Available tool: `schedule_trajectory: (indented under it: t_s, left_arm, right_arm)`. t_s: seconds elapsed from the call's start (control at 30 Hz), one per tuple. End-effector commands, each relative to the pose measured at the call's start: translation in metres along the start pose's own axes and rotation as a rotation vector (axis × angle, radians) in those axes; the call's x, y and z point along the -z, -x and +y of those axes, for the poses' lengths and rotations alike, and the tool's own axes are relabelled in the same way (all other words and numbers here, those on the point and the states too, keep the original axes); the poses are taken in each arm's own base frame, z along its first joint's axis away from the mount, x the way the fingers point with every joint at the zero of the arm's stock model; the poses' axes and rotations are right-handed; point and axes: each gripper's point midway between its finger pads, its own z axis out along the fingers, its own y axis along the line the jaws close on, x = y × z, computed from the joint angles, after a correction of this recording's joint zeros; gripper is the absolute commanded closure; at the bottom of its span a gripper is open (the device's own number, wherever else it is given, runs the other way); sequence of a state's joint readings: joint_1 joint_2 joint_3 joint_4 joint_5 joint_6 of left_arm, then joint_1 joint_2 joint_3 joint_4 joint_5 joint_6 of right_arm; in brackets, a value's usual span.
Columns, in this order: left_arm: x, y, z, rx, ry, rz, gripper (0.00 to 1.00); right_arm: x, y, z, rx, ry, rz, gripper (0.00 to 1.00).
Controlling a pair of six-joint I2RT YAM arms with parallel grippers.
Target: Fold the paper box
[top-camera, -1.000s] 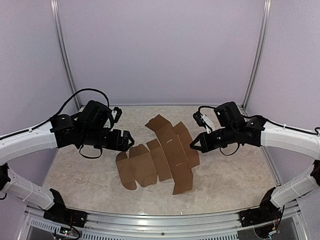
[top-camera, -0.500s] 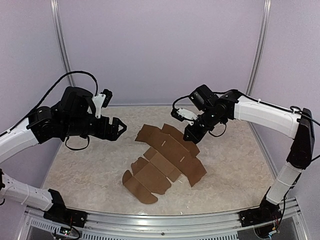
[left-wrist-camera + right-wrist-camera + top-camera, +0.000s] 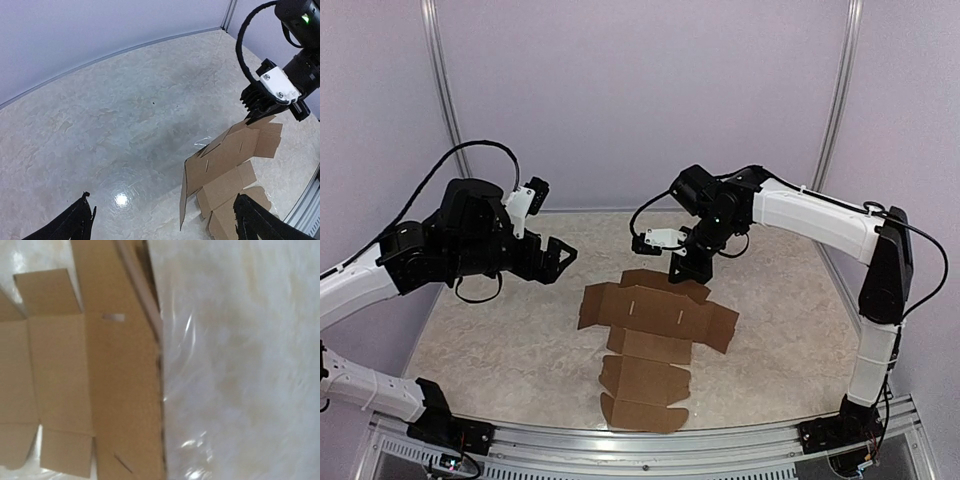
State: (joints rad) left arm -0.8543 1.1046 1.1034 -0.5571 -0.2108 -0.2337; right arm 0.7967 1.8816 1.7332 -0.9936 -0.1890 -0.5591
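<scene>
Nothing is folded yet, by my reckoning: the paper box [image 3: 655, 315] lies as an opened-out sheet in the middle of the surface [image 3: 500, 330], flaps spread, with only its far edge tipped up a little. The right gripper [image 3: 682, 272], jaws shut, sits at that far edge, touching it or nearly so; I can't tell which. The left gripper [image 3: 563, 257] hangs wide open to the left, apart from the cardboard. All the creasing and tucking is left.

The unfolded paper box [image 3: 655, 335] lies on the marbled table [image 3: 480, 340].
</scene>
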Motion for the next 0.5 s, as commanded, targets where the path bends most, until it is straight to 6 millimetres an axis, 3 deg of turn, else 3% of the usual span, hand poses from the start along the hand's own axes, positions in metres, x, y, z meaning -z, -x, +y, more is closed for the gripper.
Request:
schedule_trajectory:
  t_s: [0.0, 0.2, 0.47]
  left_arm:
    - [-0.009, 0.006, -0.018, -0.078, -0.085, -0.059, 0.04]
    - [-0.021, 0.004, -0.027, -0.166, -0.153, -0.076, 0.06]
    - [-0.045, -0.018, -0.034, -0.15, -0.223, -0.032, 0.09]
  right_arm:
    - [-0.006, 0.011, 0.006, 0.113, 0.081, 0.021, 1.0]
    - [-0.009, 0.027, 0.021, 0.165, 0.161, -0.034, 1.0]
    - [-0.006, 0.03, 0.026, 0.148, 0.19, -0.032, 1.0]
